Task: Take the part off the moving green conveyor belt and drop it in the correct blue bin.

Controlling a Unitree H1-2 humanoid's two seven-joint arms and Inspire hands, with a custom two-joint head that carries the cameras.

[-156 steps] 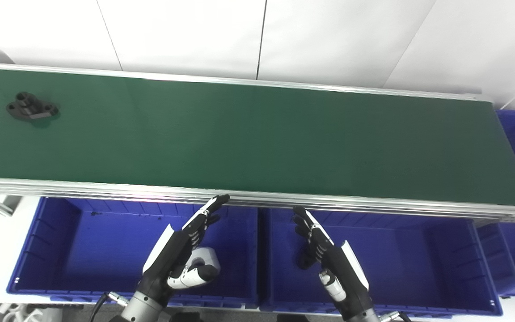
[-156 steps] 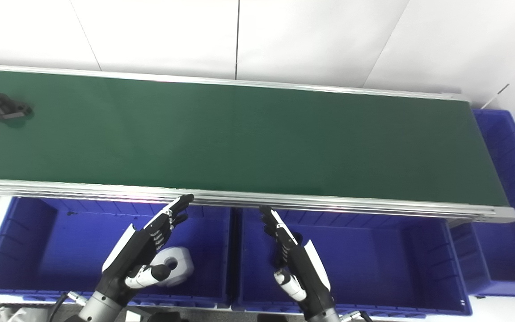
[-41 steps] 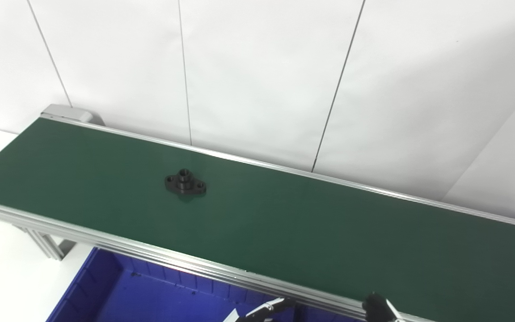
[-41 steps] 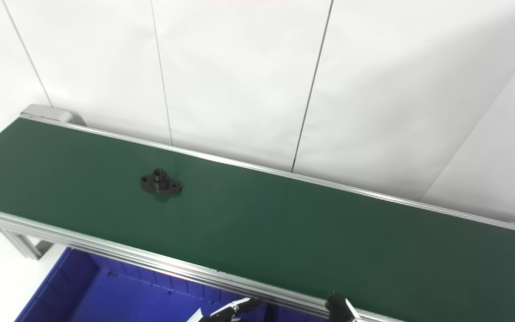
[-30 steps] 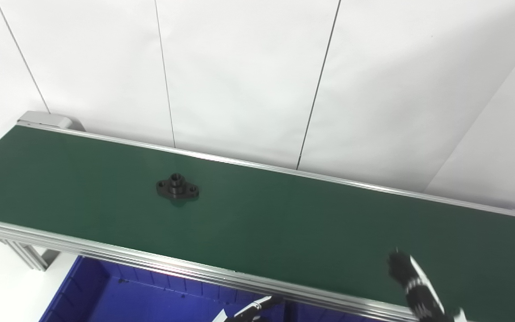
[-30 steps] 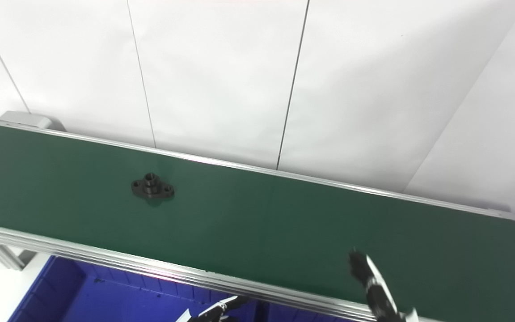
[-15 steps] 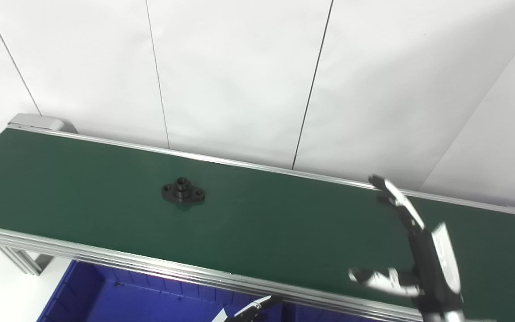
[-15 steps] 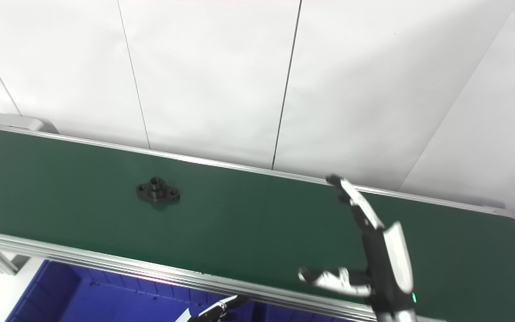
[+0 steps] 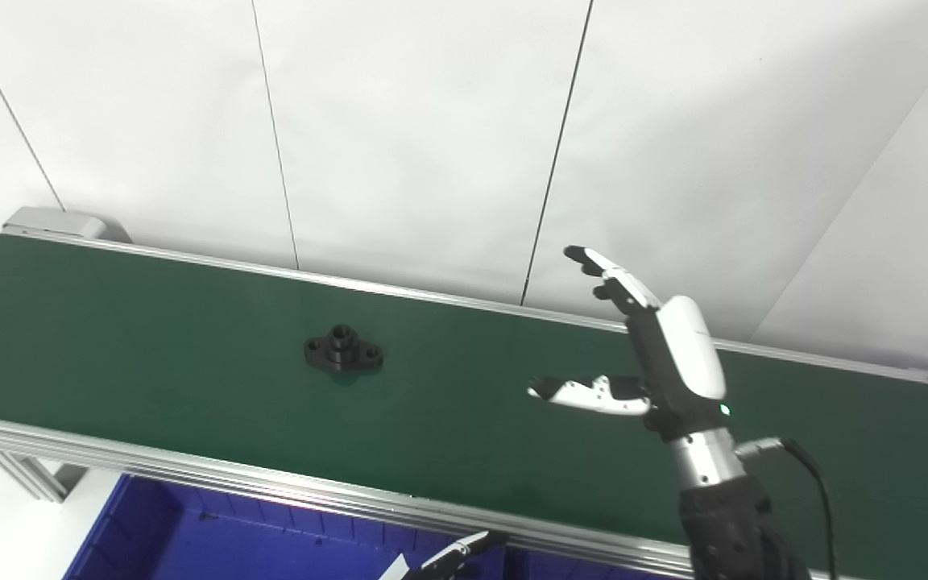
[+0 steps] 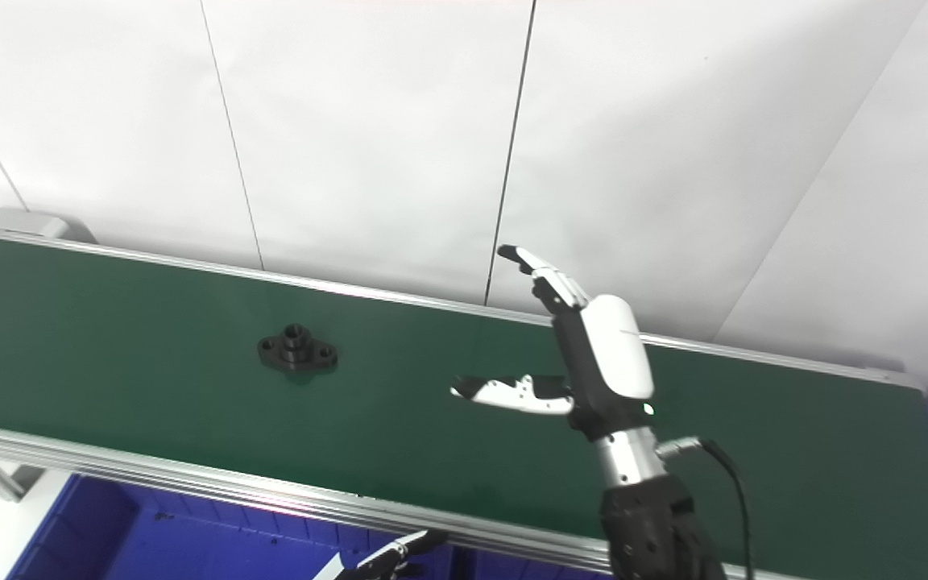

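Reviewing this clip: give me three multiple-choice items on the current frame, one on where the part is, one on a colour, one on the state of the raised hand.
1. Where is the black part?
A. lying on the conveyor belt, apart from both hands
B. in the right hand
C. in a blue bin

2. What colour is the belt surface?
A. grey
B. dark green
C. blue

3. What state is the right hand in?
A. shut on the part
B. fingers closed on nothing
C. open, fingers and thumb apart, holding nothing

Answers:
1 A, the part sits alone on the belt to the picture's left of the raised hand.
2 B, the belt is green between silver rails.
3 C, the thumb points toward the part and the fingers stretch upward, with nothing between them.
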